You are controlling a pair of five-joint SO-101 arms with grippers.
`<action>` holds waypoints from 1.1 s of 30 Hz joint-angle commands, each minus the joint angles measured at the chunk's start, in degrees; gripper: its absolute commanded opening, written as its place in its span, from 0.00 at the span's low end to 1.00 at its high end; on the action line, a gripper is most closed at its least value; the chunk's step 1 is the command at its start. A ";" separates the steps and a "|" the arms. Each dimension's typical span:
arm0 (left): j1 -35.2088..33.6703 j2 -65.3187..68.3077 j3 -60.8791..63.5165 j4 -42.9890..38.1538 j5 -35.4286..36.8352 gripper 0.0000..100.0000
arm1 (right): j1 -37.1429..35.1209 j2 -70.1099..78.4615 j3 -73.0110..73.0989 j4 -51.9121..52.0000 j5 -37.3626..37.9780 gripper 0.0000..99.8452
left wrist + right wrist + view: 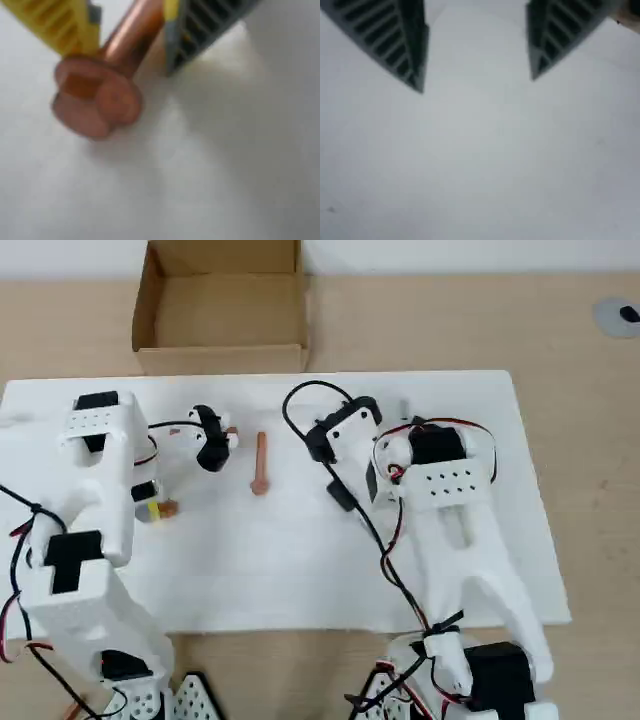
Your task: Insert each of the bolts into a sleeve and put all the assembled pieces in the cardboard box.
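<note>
Closest to your left wrist lens is the held bolt (95, 100). Its flanged head pokes out just above the white sheet (210, 190), and the copper shank runs up between the fingers of the left tool (130, 52), which is clenched on it. The end that sticks out is the head, so by my reckoning a sleeve cannot slide on without a handover or a regrip.

From above, the loose bolt (260, 462) lies flat on the sheet between your two arms. Its long axis points toward the cardboard box (150, 310), with the head at the end away from the box. Your right tool (475, 85) hangs released over bare sheet and looks the farther of the two from that bolt, which lies off toward the left arm's side. The box stands on the bench (580, 370) just past the sheet's far edge. I cannot pick out a sleeve with any certainty.
</note>
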 commanded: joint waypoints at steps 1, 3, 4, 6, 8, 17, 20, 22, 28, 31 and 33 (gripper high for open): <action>0.88 2.24 -3.52 -0.35 -4.04 0.09 | -0.48 -0.22 -0.04 -0.79 0.00 0.17; 0.88 2.86 -3.52 -0.26 -4.04 0.09 | -0.48 -0.22 -0.04 -1.32 0.00 0.17; 0.88 2.86 -3.52 -0.26 -3.87 0.09 | -0.48 -0.22 -0.04 -1.58 0.00 0.17; 0.79 2.77 -3.52 0.26 -3.60 0.08 | -0.48 -0.22 -0.13 -2.29 0.00 0.17; 0.79 2.77 -5.01 2.90 -3.34 0.02 | -0.48 -0.22 -0.13 -2.55 0.00 0.17; 0.35 2.77 -23.30 21.10 8.18 0.01 | -0.66 -0.22 -0.13 -5.89 0.18 0.17; 0.35 2.68 -27.78 22.15 14.15 0.01 | -0.66 -0.22 -0.13 -5.98 0.26 0.17; 0.35 1.36 -30.51 22.15 19.43 0.01 | -0.66 -0.22 -0.13 -5.98 0.26 0.17; 0.35 -6.02 -33.76 22.15 39.03 0.01 | -2.68 -0.13 -0.04 -9.67 -0.09 0.17; -1.05 -10.24 -33.58 22.15 53.89 0.01 | -6.99 1.10 -0.31 -11.25 -0.09 0.17; -2.99 -13.05 -33.41 22.07 62.68 0.01 | -9.98 3.47 -1.63 -11.87 -0.09 0.17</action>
